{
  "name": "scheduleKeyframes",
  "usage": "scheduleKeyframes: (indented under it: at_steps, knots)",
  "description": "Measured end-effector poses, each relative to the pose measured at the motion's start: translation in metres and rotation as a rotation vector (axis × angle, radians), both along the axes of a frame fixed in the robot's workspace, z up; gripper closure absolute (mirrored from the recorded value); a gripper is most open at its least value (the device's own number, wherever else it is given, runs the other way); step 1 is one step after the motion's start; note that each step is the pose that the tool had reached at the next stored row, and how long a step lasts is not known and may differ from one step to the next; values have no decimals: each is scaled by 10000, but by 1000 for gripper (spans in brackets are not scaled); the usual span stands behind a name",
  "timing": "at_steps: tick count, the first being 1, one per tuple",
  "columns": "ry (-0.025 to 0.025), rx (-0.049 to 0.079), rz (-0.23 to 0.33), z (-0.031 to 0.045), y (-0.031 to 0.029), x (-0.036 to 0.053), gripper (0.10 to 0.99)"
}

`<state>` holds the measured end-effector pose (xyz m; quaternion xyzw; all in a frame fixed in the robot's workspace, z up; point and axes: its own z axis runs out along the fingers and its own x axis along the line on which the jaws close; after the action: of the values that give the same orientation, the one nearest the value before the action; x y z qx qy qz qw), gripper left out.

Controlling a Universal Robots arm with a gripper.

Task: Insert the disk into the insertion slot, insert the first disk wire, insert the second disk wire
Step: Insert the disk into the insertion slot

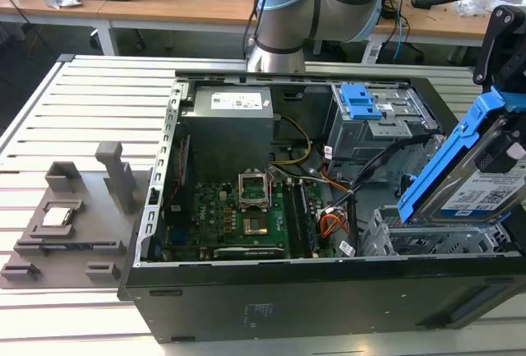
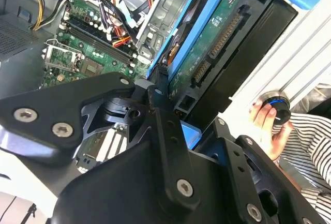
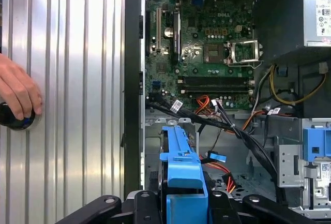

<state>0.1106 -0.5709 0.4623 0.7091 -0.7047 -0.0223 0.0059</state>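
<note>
Tool (image 3: 183, 202) pinched on disk (image 1: 483, 193), grip taken across its flat faces. Disk held tilted, raised above insertion slot (image 1: 393, 237), not yet seated. Disk judged rigid, dense, shock-sensitive. Bare circuit board exposed in second wrist view, so hold best kept gentle, connector left untouched. First disk wire (image 3: 217, 157) seen loose just beyond slot, second disk wire (image 1: 331, 224) beside motherboard (image 1: 238, 216), neither plugged into disk. Farther off, person's hand (image 3: 18, 92) laid on dark knob (image 3: 15, 121) on surface (image 3: 77, 105).

slatted metal table (image 1: 82, 101) under open computer case (image 1: 288, 298) and grey fixture (image 1: 74, 224)
</note>
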Motion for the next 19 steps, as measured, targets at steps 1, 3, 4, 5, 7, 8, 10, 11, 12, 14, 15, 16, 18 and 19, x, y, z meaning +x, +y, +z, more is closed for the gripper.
scheduleKeyframes:
  at_steps: [1, 3, 4, 5, 7, 8, 10, 11, 12, 14, 15, 16, 18, 19]
  knots:
    - [0, 0, 0, -13, 0, 0, 722]
    - [0, 0, 0, -35, 0, 0, 722]
    - [0, -1, 1, -41, 0, -1, 722]
    - [0, 0, -1, -47, 0, -4, 722]
    - [0, 1, -1, -65, 0, -11, 722]
    - [-1, 1, -1, -71, 0, -14, 722]
    - [0, 0, 0, -91, 2, -23, 722]
    - [0, 0, 1, -111, 8, -23, 722]
    - [0, -1, 6, -125, 17, -24, 722]
    - [-1, 0, 26, -145, 33, -23, 722]
    - [0, -2, 35, -155, 43, -23, 722]
    - [0, -1, 42, -162, 51, -23, 722]
    - [0, 0, 58, -184, 81, -24, 722]
    - [-1, 0, 68, -198, 99, -23, 722]
